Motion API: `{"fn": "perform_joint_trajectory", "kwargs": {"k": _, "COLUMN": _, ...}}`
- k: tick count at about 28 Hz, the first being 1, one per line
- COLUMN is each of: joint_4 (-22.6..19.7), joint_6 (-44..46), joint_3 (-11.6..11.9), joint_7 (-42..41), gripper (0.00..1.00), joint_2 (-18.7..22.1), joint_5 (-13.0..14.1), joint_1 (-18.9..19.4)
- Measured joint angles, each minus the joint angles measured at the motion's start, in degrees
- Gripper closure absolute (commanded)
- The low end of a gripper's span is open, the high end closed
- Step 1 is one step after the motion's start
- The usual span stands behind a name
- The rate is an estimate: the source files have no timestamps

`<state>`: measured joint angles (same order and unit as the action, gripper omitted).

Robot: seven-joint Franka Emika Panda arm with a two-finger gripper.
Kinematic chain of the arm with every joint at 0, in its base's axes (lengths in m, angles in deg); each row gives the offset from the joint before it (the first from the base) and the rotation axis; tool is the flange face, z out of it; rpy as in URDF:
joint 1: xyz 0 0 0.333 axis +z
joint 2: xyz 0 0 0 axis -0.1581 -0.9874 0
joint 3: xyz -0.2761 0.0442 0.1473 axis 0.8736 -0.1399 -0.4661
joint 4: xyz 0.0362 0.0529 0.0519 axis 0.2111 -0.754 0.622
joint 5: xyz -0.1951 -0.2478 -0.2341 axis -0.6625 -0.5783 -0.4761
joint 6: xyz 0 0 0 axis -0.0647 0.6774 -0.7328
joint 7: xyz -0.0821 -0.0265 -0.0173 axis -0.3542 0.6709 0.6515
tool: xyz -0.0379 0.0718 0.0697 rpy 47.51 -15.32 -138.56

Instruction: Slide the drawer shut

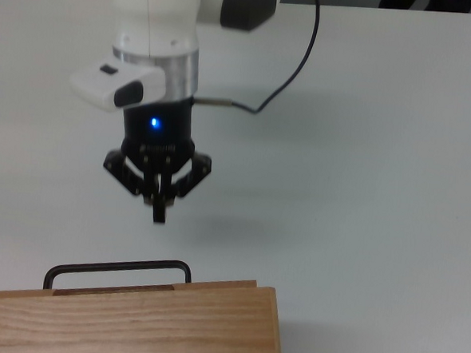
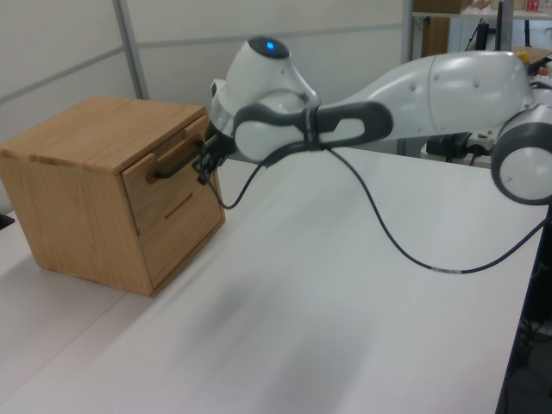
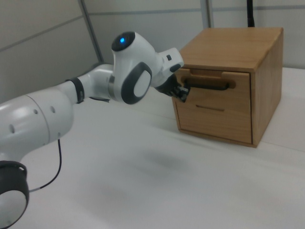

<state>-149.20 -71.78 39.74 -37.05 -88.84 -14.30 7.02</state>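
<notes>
In the top view, the black bar handle is seen at the lower left of the frame, just above the grained cabinet top that fills the bottom edge. The drawer is shown only as a thin strip of its front panel between the handle and the cabinet top, nearly flush with the cabinet. Above it, in the upper left of the frame, the gripper is held over the bare white table, well apart from the handle, with its fingertips brought together and nothing between them.

In the left view, the cabinet is placed at the left of the frame, the drawer in its upper front, and the gripper just beside the handle's right end.

In the right view, the gripper is seen at centre, and the drawer at the right of the frame.
</notes>
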Motion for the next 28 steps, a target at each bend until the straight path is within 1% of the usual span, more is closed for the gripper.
{"fn": "perform_joint_trajectory", "kwargs": {"k": 3, "joint_4": 0.05, "joint_6": 8.23, "joint_3": 0.00, "joint_7": 0.00, "gripper": 1.00, "joint_2": 2.69, "joint_5": 0.09, "joint_1": 0.00}}
{"fn": "perform_joint_trajectory", "kwargs": {"k": 6, "joint_4": 0.16, "joint_6": 14.87, "joint_3": 0.00, "joint_7": 0.00, "gripper": 0.95, "joint_2": 5.00, "joint_5": 0.10, "joint_1": -0.02}}
{"fn": "perform_joint_trajectory", "kwargs": {"k": 8, "joint_4": 0.21, "joint_6": 19.51, "joint_3": 0.00, "joint_7": 0.00, "gripper": 0.91, "joint_2": 6.88, "joint_5": 0.10, "joint_1": -0.07}}
{"fn": "perform_joint_trajectory", "kwargs": {"k": 9, "joint_4": 0.21, "joint_6": 20.76, "joint_3": 0.00, "joint_7": 0.00, "gripper": 0.83, "joint_2": 7.50, "joint_5": 0.11, "joint_1": -0.10}}
{"fn": "perform_joint_trajectory", "kwargs": {"k": 10, "joint_4": 0.21, "joint_6": 22.06, "joint_3": 0.00, "joint_7": 0.00, "gripper": 0.72, "joint_2": 8.08, "joint_5": 0.11, "joint_1": -0.12}}
{"fn": "perform_joint_trajectory", "kwargs": {"k": 11, "joint_4": 0.21, "joint_6": 23.41, "joint_3": 0.00, "joint_7": 0.00, "gripper": 0.55, "joint_2": 8.64, "joint_5": 0.11, "joint_1": -0.13}}
{"fn": "perform_joint_trajectory", "kwargs": {"k": 12, "joint_4": 0.22, "joint_6": 24.70, "joint_3": 0.00, "joint_7": 0.00, "gripper": 0.22, "joint_2": 9.13, "joint_5": 0.11, "joint_1": -0.13}}
{"fn": "perform_joint_trajectory", "kwargs": {"k": 13, "joint_4": 0.25, "joint_6": 26.13, "joint_3": 0.00, "joint_7": 0.03, "gripper": 0.00, "joint_2": 9.56, "joint_5": 0.11, "joint_1": -0.13}}
{"fn": "perform_joint_trajectory", "kwargs": {"k": 16, "joint_4": 0.55, "joint_6": 30.70, "joint_3": 0.00, "joint_7": 0.35, "gripper": 0.00, "joint_2": 10.49, "joint_5": 0.11, "joint_1": -0.13}}
{"fn": "perform_joint_trajectory", "kwargs": {"k": 21, "joint_4": 1.25, "joint_6": 34.56, "joint_3": -0.03, "joint_7": 0.64, "gripper": 0.00, "joint_2": 10.82, "joint_5": 0.17, "joint_1": 0.03}}
{"fn": "perform_joint_trajectory", "kwargs": {"k": 28, "joint_4": 1.92, "joint_6": 42.97, "joint_3": -0.25, "joint_7": 1.10, "gripper": 0.00, "joint_2": 12.08, "joint_5": 0.18, "joint_1": 0.32}}
